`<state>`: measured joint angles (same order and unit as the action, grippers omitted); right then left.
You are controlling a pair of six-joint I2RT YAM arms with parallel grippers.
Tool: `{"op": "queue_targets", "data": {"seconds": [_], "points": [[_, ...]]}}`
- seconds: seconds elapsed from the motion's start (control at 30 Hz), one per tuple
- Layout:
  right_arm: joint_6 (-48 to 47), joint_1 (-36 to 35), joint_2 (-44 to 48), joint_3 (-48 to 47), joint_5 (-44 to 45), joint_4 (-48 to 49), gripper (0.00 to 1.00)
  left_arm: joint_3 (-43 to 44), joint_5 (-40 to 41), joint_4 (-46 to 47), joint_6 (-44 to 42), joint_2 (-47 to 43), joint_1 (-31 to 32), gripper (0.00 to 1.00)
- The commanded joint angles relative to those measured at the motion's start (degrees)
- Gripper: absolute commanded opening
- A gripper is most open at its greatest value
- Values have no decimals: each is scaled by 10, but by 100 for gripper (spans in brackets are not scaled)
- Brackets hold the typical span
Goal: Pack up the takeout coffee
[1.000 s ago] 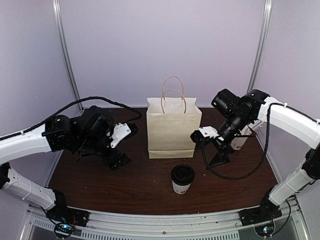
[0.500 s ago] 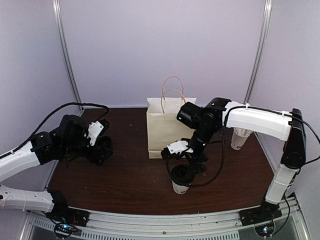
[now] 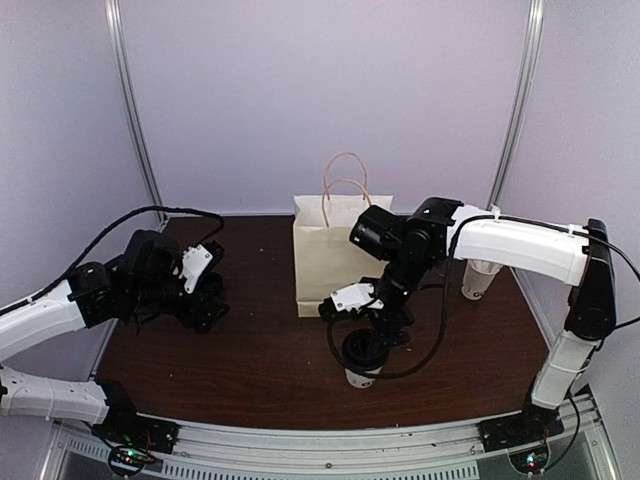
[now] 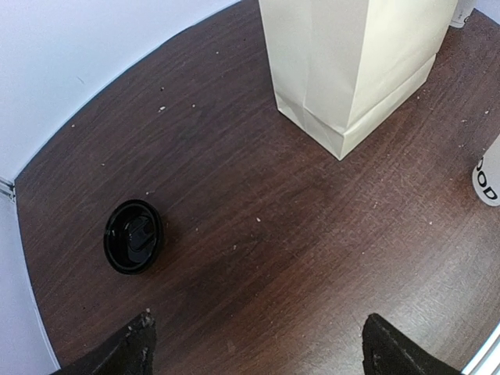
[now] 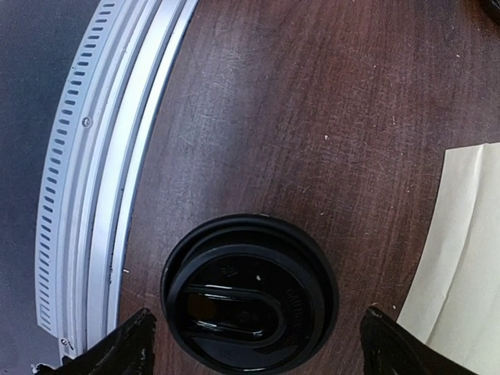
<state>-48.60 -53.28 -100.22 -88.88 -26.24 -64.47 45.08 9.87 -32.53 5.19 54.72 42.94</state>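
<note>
A takeout coffee cup (image 3: 361, 375), white with a black lid (image 5: 250, 293), stands in front of the tall paper bag (image 3: 343, 255). My right gripper (image 3: 364, 325) is open and hangs right over the cup, one finger on each side of the lid in the right wrist view (image 5: 262, 344), not touching it. My left gripper (image 3: 207, 303) is open and empty, well above the table at the left (image 4: 262, 355). The cup's lettered side (image 4: 489, 180) shows at the right edge of the left wrist view, past the bag (image 4: 351, 62).
A loose black lid (image 4: 133, 236) lies on the table left of the bag, near the left gripper. Another white cup (image 3: 479, 279) stands at the far right beside the wall. The metal front rail (image 5: 101, 156) runs close to the coffee cup.
My right arm swung from the right of the bag to over the coffee cup and has settled slightly lower. My left arm drew back to the left, then held.
</note>
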Motion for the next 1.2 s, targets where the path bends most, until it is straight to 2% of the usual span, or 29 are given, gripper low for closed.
{"op": "queue_targets", "data": {"seconds": [0.0,0.03,0.2,0.37,0.73,0.97,1.17], "points": [[7,-14,29,25,19,3,96,9,-12,33,-4,1,-7,92],[9,-14,30,32,22,8,100,9,-12,33,-4,2,-8,92],[27,-16,29,44,48,36,99,12,-22,32,-2,12,-11,92],[32,-17,22,41,56,43,92,14,-24,30,-1,17,-13,91],[17,-29,28,55,53,35,84,16,-31,30,-1,22,-18,91],[15,-31,7,39,41,12,73,16,-37,28,0,23,-18,91],[18,-33,4,43,47,16,75,17,-40,27,0,27,-18,90]]}}
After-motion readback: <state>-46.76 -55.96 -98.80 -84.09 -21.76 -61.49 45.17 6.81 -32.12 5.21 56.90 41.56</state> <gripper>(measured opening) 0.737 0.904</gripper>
